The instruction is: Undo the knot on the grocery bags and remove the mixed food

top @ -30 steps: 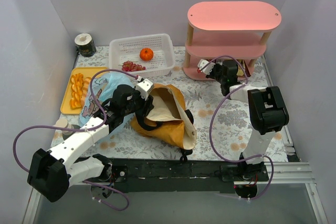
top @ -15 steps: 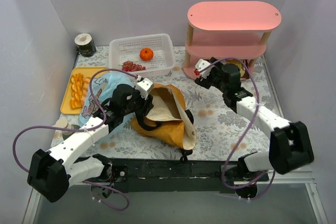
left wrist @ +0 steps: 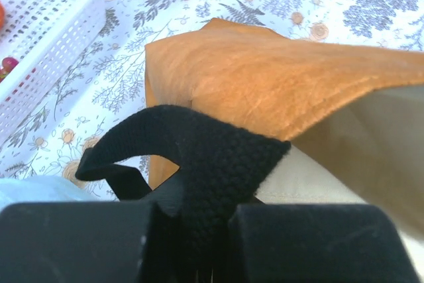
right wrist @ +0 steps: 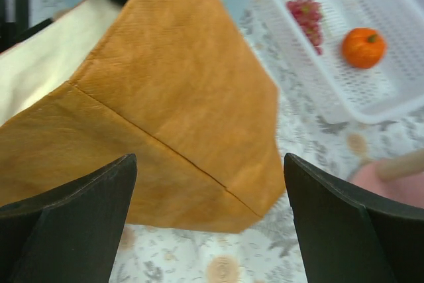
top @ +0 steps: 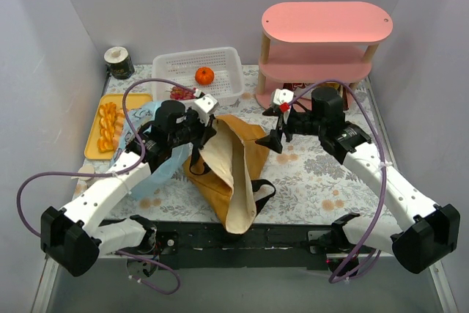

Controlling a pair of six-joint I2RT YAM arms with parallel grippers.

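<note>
The mustard-brown tote hangs stretched toward the near edge, cream lining showing. My left gripper is shut on its black strap and holds the top corner up. My right gripper stands open just right of the tote's brown side, apart from it. The pale blue plastic bag lies under my left arm. An orange fruit and grapes lie in the white basket. Pastry pieces sit on the yellow tray.
A pink two-tier shelf stands at the back right, close behind my right wrist. A dark cup with a white rim is at the back left. Grey walls close in on three sides.
My left gripper has shut on the strap and raised the tote, which now hangs longer. My right arm has swung from the shelf over to the tote and opened its jaws.
</note>
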